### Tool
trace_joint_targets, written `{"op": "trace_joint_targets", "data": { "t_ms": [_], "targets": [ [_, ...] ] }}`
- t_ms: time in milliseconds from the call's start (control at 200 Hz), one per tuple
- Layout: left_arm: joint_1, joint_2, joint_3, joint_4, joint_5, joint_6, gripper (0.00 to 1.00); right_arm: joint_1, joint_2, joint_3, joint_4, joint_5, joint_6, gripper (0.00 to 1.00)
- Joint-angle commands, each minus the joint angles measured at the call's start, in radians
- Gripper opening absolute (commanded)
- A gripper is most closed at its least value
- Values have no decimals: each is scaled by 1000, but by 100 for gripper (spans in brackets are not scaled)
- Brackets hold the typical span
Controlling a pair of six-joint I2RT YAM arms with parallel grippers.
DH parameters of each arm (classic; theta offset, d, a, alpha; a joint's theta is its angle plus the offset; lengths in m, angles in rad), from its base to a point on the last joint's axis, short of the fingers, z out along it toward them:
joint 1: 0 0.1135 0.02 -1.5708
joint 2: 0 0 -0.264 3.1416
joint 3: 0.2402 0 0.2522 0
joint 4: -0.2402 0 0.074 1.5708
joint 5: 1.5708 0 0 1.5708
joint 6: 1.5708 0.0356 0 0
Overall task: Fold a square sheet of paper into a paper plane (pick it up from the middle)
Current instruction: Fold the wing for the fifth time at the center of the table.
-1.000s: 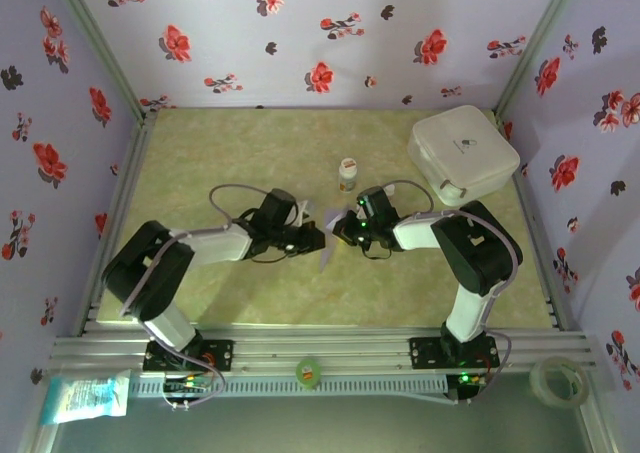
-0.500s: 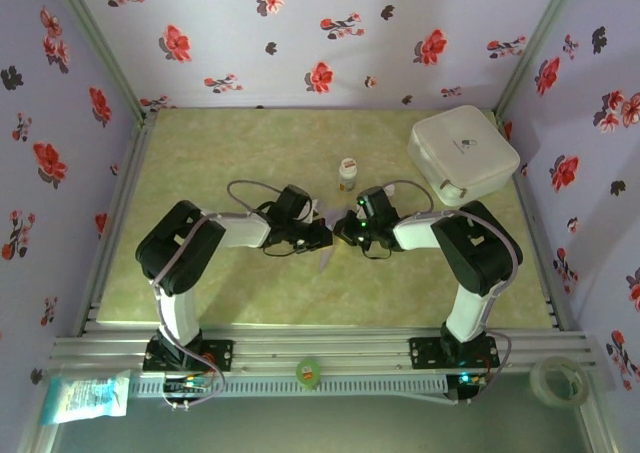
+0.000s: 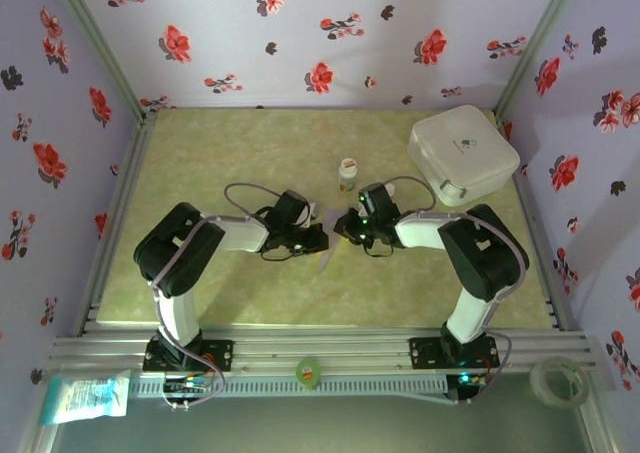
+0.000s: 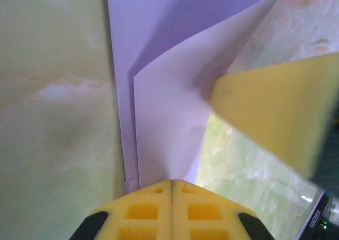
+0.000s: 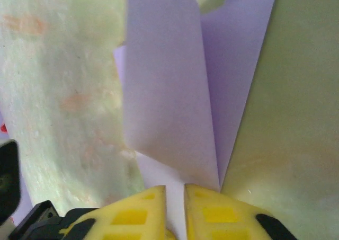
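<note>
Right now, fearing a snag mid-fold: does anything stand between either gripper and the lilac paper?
Nothing visible does. The left gripper is shut on the folded lilac paper; the right gripper straddles its edge, jaws slightly apart. The small bottle and white box stand apart, farther back.

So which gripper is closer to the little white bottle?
Right. The right gripper is just on the near side of the bottle; the left gripper is farther, nearer the bases and leftward.

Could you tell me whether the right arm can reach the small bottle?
Probably yes: the small bottle stands just beyond the tip of the right arm, nothing between them, though that arm is busy at the folded paper.
</note>
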Motion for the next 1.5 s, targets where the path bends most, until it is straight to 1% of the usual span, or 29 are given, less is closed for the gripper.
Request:
{"op": "trace_joint_targets", "data": {
  "t_ms": [0, 90, 165, 290, 395, 575, 710, 900, 1005, 1125, 1240, 1385, 1495],
  "targets": [
    [-14, 9, -75, -151, -65, 50, 0, -20, -97, 31, -103, 65, -65, 19],
    [-15, -1, -95, -156, -64, 74, 0, -39, -157, 16, -137, 93, -89, 20],
    [-18, -7, -104, -166, -55, 96, 0, -50, -191, -8, -133, 93, -99, 17],
    [-21, -18, -125, -171, -45, 117, 0, -51, -199, -40, -59, 16, -100, 6],
    [-22, -24, -139, -173, -43, 120, 0, -31, -164, -47, -7, -34, -92, 3],
    [-21, -37, -152, -173, -49, 121, 0, 29, -87, -14, -10, -39, -123, 2],
    [-22, -32, -149, -172, -49, 118, 0, 52, -36, 17, -16, -36, -134, 2],
    [-22, -27, -140, -171, -59, 108, 0, 58, 11, 51, -11, -47, -135, 2],
    [-22, -28, -145, -169, -61, 105, 0, 60, 33, 54, -28, -23, -142, 2],
    [-24, -29, -146, -178, -61, 103, 0, 50, 49, 61, -98, 19, -189, 2],
    [-23, -31, -156, -174, -64, 102, 0, 40, 58, 55, -72, -9, -190, 3],
    [-23, -27, -155, -177, -64, 102, 0, 41, 56, 40, 5, -61, -164, 4],
    [-23, -31, -155, -179, -64, 105, 0, 40, 66, 34, 3, -54, -167, 4]
  ]
}}
